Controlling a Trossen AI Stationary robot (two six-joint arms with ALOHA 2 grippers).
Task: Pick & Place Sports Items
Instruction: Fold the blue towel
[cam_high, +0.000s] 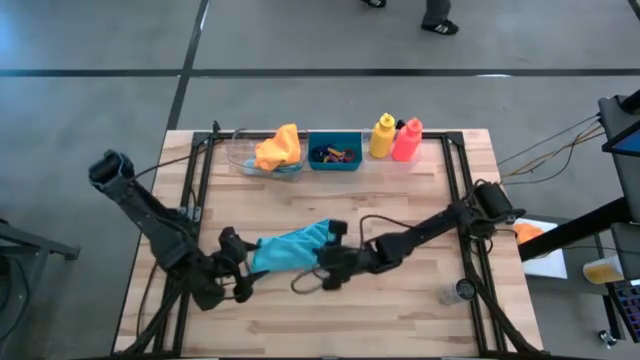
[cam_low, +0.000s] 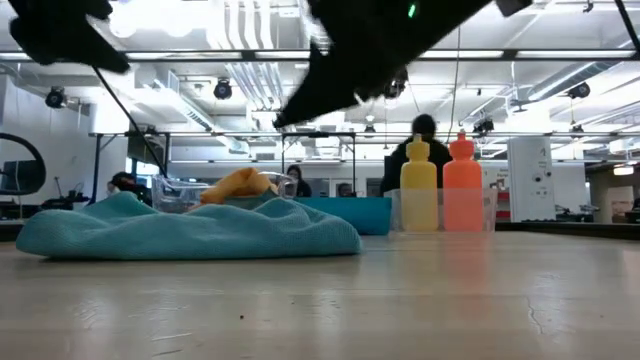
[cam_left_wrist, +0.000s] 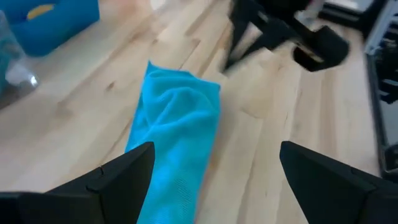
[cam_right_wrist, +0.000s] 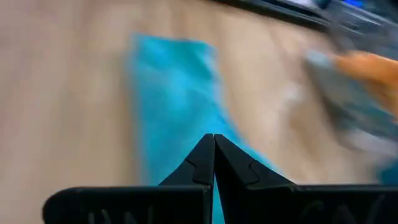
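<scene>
A teal cloth (cam_high: 290, 248) lies crumpled on the wooden table (cam_high: 400, 310), near its middle; it also shows in the low view (cam_low: 190, 232). My left gripper (cam_high: 243, 262) stands open at the cloth's left end, above it, with its fingers wide apart (cam_left_wrist: 216, 149). My right gripper (cam_high: 328, 262) is shut and hangs over the cloth's right end (cam_right_wrist: 213, 138), clear of it. At the far edge an orange cloth (cam_high: 278, 148) rests in a clear tray. Beside it stand a yellow bottle (cam_high: 382, 137) and a pink-red bottle (cam_high: 407, 140).
A teal bin (cam_high: 335, 152) holding small rings sits between the clear tray (cam_high: 245, 158) and the bottles. A small round grey object (cam_high: 460, 291) lies by the table's right edge. Bare wood lies along the near edge. People show in the room beyond the table.
</scene>
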